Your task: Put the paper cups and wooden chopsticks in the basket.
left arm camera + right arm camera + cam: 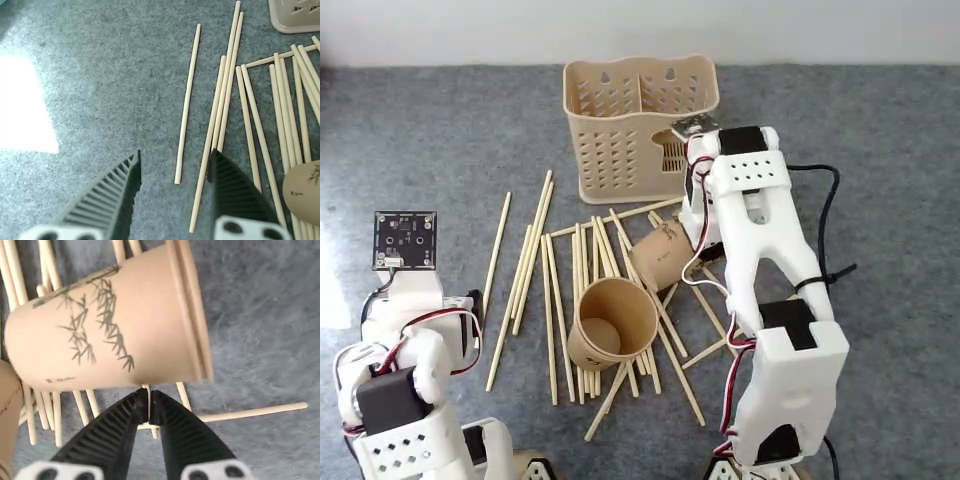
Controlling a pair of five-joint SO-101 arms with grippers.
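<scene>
High view first: the beige plastic basket (640, 125) with perforated walls and a middle divider stands upright at the far side of the grey, carpet-like worktop (440, 130). In front of it the pale wooden chopsticks (555, 300) are scattered in a loose criss-cross heap. One single stick (497, 255) lies a bit apart on the left arm's side. Two brown paper cups are on the heap, one lying on its side and the other standing upright. The open-mouthed cup (610, 325) has its mouth turned up toward the camera. The bamboo-print cup (660, 255) lies nearer the basket, right beside the outstretched right arm.

Right wrist view: the right hand (149, 395) is pinched closed, black fingertips together, with nothing between them that I can make out. The tips are right up against the side wall of the bamboo-print cup (110, 320). Chopsticks poke out from under that cup.

Left wrist view: the left hand (176, 157) is spread wide and holding nothing. It hovers over the worktop, with the near end of the single stick (187, 100) in line with the gap between its fingers. The arm itself sits folded back at the near left corner, well apart from the basket.
</scene>
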